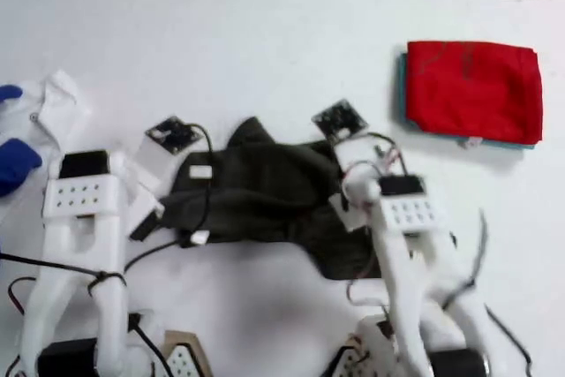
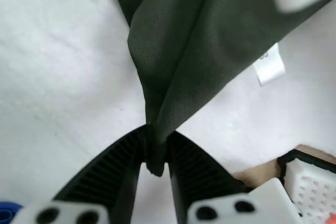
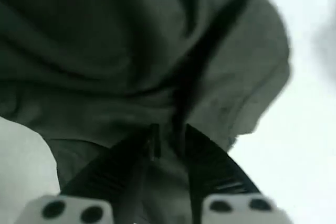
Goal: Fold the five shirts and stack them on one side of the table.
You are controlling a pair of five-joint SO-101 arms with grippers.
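In the high view, a red shirt (image 1: 472, 90) lies folded on a folded teal shirt (image 1: 404, 86) at the far right of the table (image 1: 265, 41), so two of the five look done and stacked. The dark shirt (image 1: 256, 192) lies crumpled in the middle between the left arm (image 1: 84, 196) and the right arm (image 1: 406, 214), and I judge its fold is only starting. A white shirt (image 1: 53, 103) and some blue cloth (image 1: 13, 161), likely the fifth, sit bunched at the left edge, apparently still to fold. Nothing here serves as a container; the shirts lie straight on the table. In the left wrist view, the left gripper (image 2: 156, 140) has its fingers pinched tight on a gathered edge of the dark shirt, which hangs taut above the table, a white tag (image 2: 269, 66) on its edge. In the right wrist view, the right gripper (image 3: 167, 135) has its fingers closed on a fold of the same dark cloth.
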